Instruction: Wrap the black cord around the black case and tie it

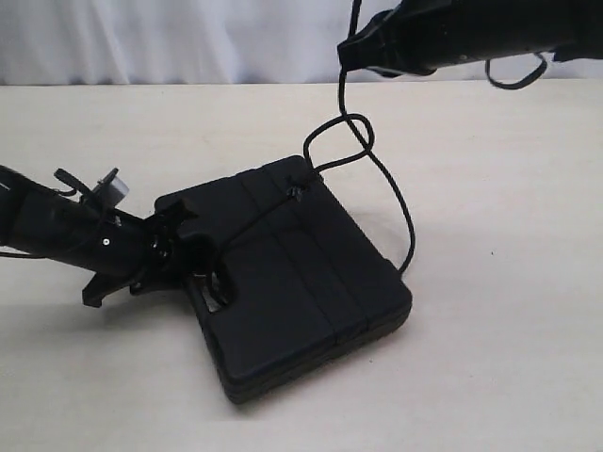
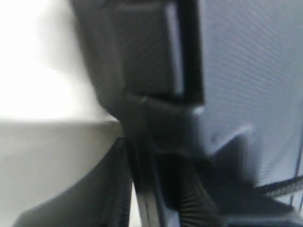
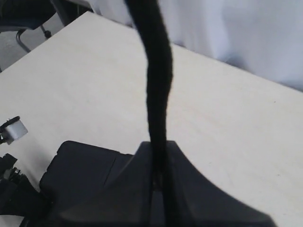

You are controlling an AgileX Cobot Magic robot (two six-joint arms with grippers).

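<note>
The black case (image 1: 301, 273) lies flat on the table. My left gripper (image 1: 184, 250) is at the case's handle-slot end, one finger on each side of the handle edge. The blurred left wrist view has the case (image 2: 236, 71) filling the middle and right of the picture, and the left gripper (image 2: 156, 198) looks shut on its edge. The black cord (image 1: 382, 179) crosses the lid, forms a loose loop beyond the far corner, curves round the right side and rises to my right gripper (image 1: 347, 52) high above. In the right wrist view, the right gripper (image 3: 159, 175) is shut on the cord (image 3: 158, 71) above the case (image 3: 80, 170).
The beige table (image 1: 490, 358) spreads all round the case. A white curtain (image 1: 188, 38) hangs along the far edge. A smooth robot cable (image 1: 518, 75) loops under the right arm. A chair base (image 3: 28, 21) stands beyond the table corner.
</note>
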